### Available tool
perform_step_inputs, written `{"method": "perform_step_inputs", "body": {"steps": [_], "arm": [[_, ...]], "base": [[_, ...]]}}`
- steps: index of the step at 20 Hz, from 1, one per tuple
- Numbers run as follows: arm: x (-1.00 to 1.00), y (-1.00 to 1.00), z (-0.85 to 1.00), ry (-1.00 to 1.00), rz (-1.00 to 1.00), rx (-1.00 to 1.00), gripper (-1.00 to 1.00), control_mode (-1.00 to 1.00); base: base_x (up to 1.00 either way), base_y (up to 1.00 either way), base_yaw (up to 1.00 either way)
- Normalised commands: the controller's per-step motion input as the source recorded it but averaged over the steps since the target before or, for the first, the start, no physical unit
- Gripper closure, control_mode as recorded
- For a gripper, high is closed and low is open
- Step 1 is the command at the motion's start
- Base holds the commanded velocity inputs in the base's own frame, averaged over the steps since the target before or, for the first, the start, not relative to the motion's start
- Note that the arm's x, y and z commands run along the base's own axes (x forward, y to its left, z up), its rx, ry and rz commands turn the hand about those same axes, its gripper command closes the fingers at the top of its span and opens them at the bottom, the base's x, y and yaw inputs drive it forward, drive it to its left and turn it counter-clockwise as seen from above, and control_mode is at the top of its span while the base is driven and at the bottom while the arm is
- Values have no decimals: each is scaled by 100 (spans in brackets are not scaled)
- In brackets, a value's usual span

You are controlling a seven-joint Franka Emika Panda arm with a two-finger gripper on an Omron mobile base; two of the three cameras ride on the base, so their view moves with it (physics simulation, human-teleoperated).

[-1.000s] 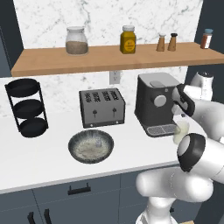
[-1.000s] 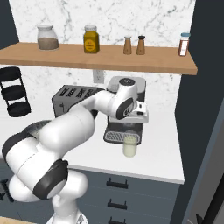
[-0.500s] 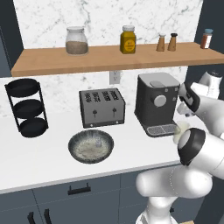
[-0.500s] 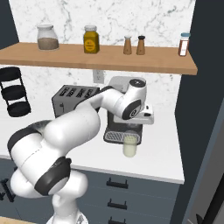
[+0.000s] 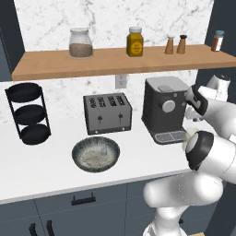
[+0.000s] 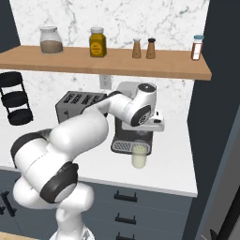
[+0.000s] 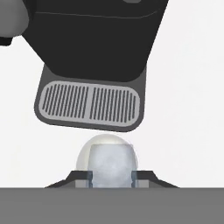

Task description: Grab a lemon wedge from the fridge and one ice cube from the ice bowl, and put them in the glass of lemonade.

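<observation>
In the hand view my gripper point(image 7: 110, 178) is shut on the ice cube point(image 7: 110, 164), a translucent bluish-white block between the two tips. Right behind the cube shows the round rim of the glass of lemonade point(image 7: 106, 142), so the cube hangs over it. From the right base view the glass of lemonade point(image 6: 138, 154) stands on the counter in front of the coffee machine, with my hand point(image 6: 156, 123) a little above it. The ice bowl point(image 5: 96, 154) sits in front of the toaster. The lemon wedge is out of view, and only the edge of the fridge shows at the far right.
A black coffee machine point(image 5: 163, 109) with a grey drip tray point(image 7: 89, 105) stands just behind the glass. A toaster point(image 5: 107, 113) and a black three-tier rack point(image 5: 26, 113) stand to its left. A wooden shelf point(image 6: 108, 61) with jars hangs overhead. A dark tall panel point(image 6: 215, 117) borders the counter's right end.
My hand has shifted slightly to the right, coming over the glass. The cube stays in the grip; the glass and the bowl have not moved.
</observation>
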Motion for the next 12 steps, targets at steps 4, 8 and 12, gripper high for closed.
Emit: {"method": "perform_step_inputs", "body": {"steps": [4,8,12], "arm": [[0,0,-27,0,0,0,100,-100],[-3,0,-23,-8,0,0,100,-100],[0,3,-4,-3,0,0,100,-100]], "base": [[0,0,0],[0,0,0],[0,0,0]]}}
